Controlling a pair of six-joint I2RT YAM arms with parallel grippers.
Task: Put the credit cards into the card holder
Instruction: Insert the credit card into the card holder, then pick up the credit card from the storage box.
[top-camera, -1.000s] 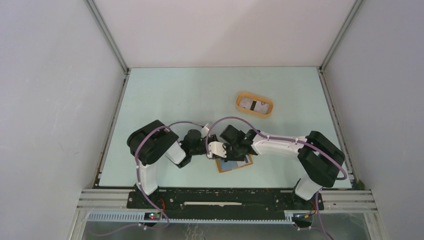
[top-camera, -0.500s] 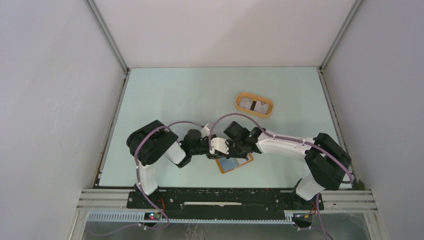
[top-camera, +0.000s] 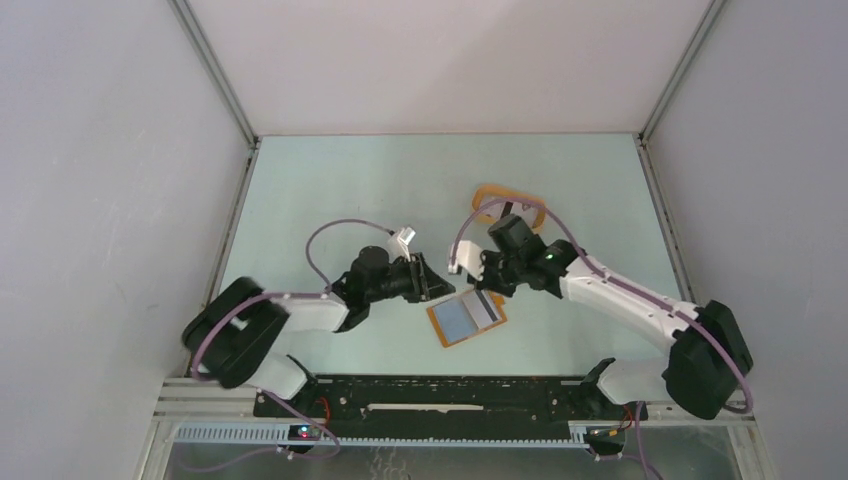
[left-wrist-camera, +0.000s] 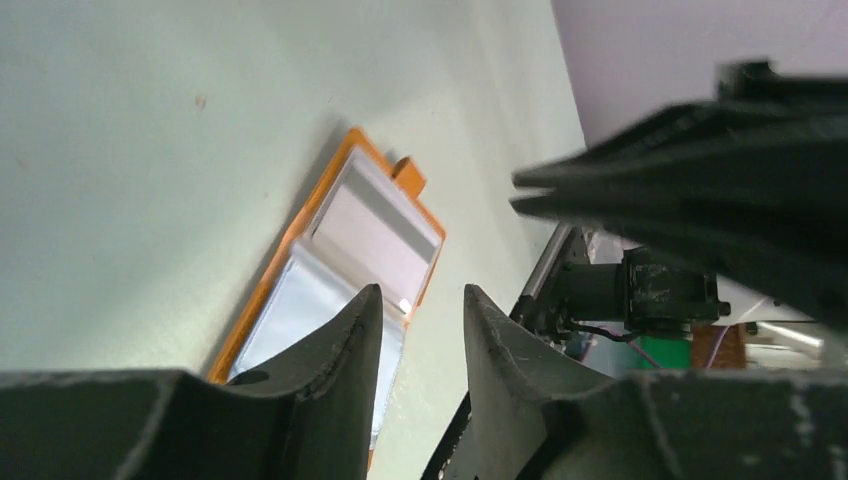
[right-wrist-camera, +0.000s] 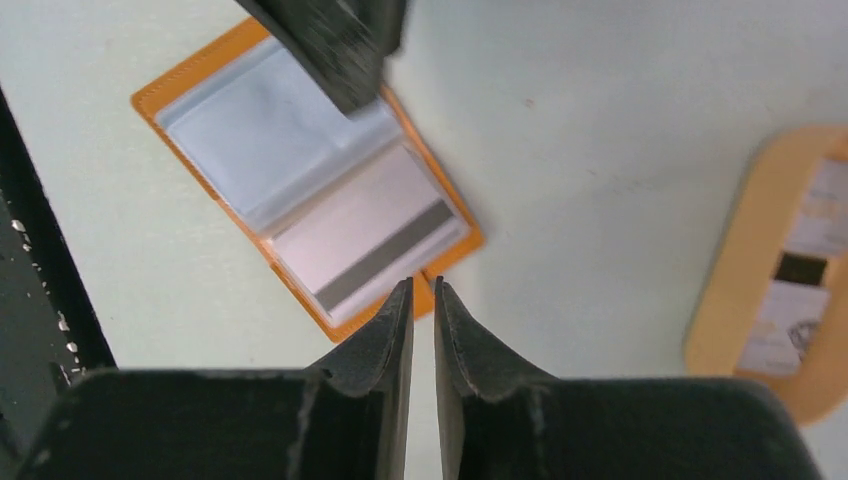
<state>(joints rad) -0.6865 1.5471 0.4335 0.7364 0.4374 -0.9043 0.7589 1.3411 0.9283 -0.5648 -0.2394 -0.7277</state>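
Note:
The orange card holder (top-camera: 466, 317) lies open on the table between my two grippers. A pale credit card with a dark stripe (right-wrist-camera: 370, 245) sits in its right-hand pocket, and the other pocket (right-wrist-camera: 250, 135) looks bluish and clear. More credit cards (right-wrist-camera: 800, 270) lie in the oval tray. My left gripper (top-camera: 438, 282) (left-wrist-camera: 422, 292) hovers at the holder's upper left, open and empty. My right gripper (top-camera: 480, 288) (right-wrist-camera: 422, 285) hangs just over the holder's far edge near the closing tab, with only a thin slit between its jaws and nothing in it.
The oval orange tray (top-camera: 492, 190) (right-wrist-camera: 730, 290) stands behind the right wrist, partly covered by the arm and its cable. The metal frame rail (top-camera: 450, 385) runs just in front of the holder. Grey walls close in the table on three sides.
Both grippers have lifted off and drawn away from the holder, leaving it uncovered with the striped card in its pocket. The right arm moved back toward the tray and the left gripper rose mostly straight up.

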